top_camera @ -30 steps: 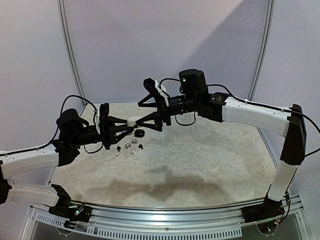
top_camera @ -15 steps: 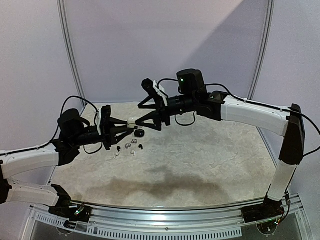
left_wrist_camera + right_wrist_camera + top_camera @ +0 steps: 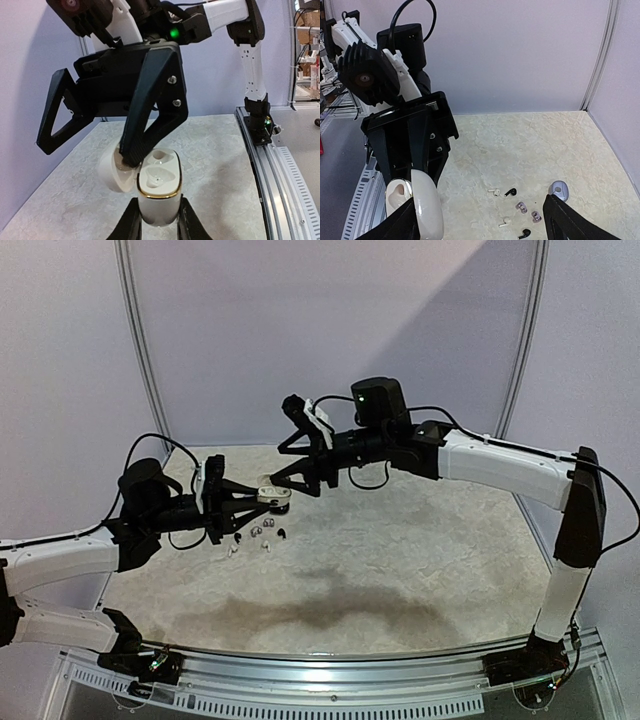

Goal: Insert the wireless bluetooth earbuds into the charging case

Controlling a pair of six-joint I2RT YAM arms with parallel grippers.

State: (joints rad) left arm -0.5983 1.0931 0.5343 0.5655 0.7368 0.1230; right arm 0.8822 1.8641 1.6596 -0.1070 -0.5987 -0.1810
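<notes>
Earbuds (image 3: 258, 536) loose on the counter (image 3: 420, 570), left of centre toward the far edge. Just above them, left gripper (image 3: 159, 223) clamped on the white charging case (image 3: 159, 192): upright, lid (image 3: 111, 172) flipped open. Right gripper (image 3: 283, 464) spread wide, one fingertip (image 3: 131, 156) on the lid.

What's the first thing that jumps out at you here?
In mid-air above the table, the left fingers clamp a white, gold-rimmed charging case with its lid open, and one of the right fingers touches that lid. Beneath them, tiny earbuds lie scattered.
</notes>
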